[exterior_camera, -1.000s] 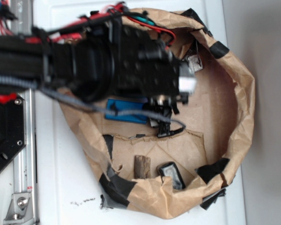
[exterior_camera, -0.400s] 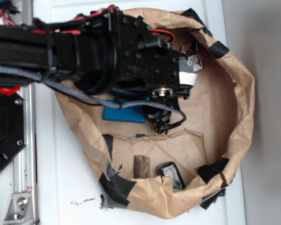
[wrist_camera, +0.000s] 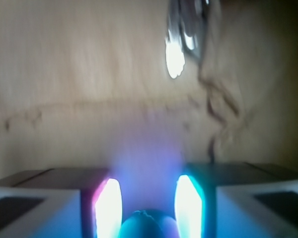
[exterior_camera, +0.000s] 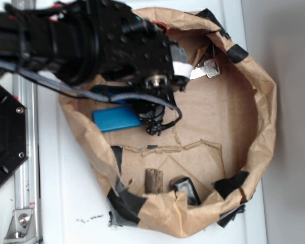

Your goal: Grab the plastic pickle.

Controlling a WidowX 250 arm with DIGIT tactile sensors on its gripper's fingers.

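The crumpled paper nest (exterior_camera: 262,101) fills the scene, and the arm (exterior_camera: 91,40) hangs over its far left. The gripper (wrist_camera: 146,198) looks parted around the pickle, though blur hinders. The plastic pickle (exterior_camera: 186,189) lies partly under the arm, by the blue block. This is the grasping step; next, close on the pickle.

Brown paper tray (exterior_camera: 262,101) on white table (exterior_camera: 71,193) holds blue block (exterior_camera: 117,119), wooden piece (exterior_camera: 153,181), pickle (exterior_camera: 187,189).

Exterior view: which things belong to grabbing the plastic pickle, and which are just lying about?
Job: plastic pickle, dark, partly under the arm; gripper, open.
Lying about: blue block; brown wooden piece; black glossy piece; silver metal piece; paper nest.
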